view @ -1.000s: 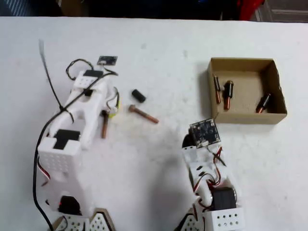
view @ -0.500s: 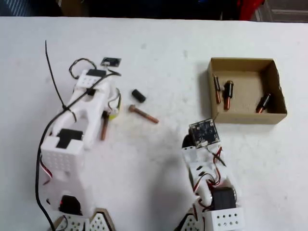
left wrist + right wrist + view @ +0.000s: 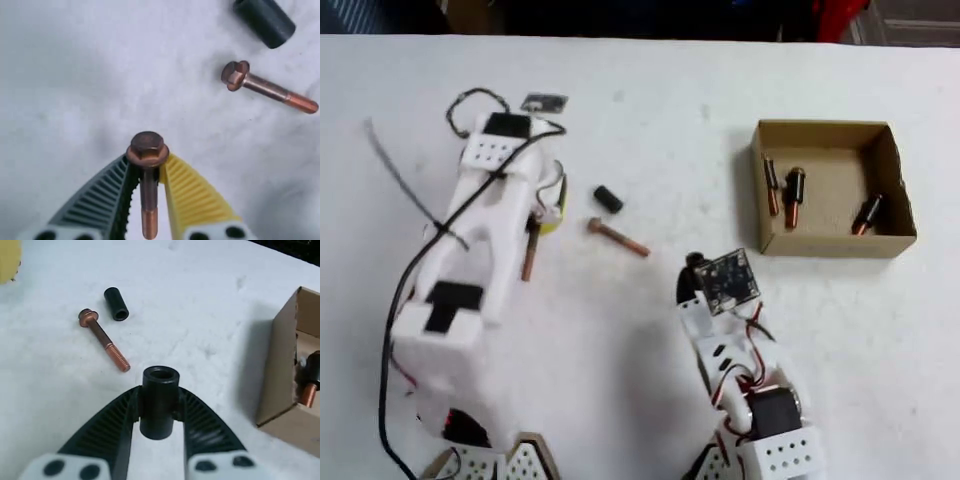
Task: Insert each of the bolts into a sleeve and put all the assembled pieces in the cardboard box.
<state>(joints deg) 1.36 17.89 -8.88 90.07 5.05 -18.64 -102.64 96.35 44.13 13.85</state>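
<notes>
My left gripper (image 3: 146, 167) is shut on a copper bolt (image 3: 147, 170), head pointing away from the wrist; from above that bolt (image 3: 530, 250) sits under the left arm at the table's left. My right gripper (image 3: 159, 402) is shut on an upright black sleeve (image 3: 159, 401), seen from above at the arm's tip (image 3: 694, 264). A loose copper bolt (image 3: 617, 238) and a loose black sleeve (image 3: 608, 199) lie on the table between the arms. The cardboard box (image 3: 767, 228) at the right holds three assembled pieces (image 3: 792, 195).
The white table (image 3: 650, 120) stretches open behind the loose parts. Black cables (image 3: 480, 100) loop off the left arm near a small dark board (image 3: 542, 102). The box's wall (image 3: 278, 365) stands close beside the right gripper.
The left arm has shifted slightly forward and left with its bolt. The right arm has moved left and forward toward the loose bolt, sleeve still held.
</notes>
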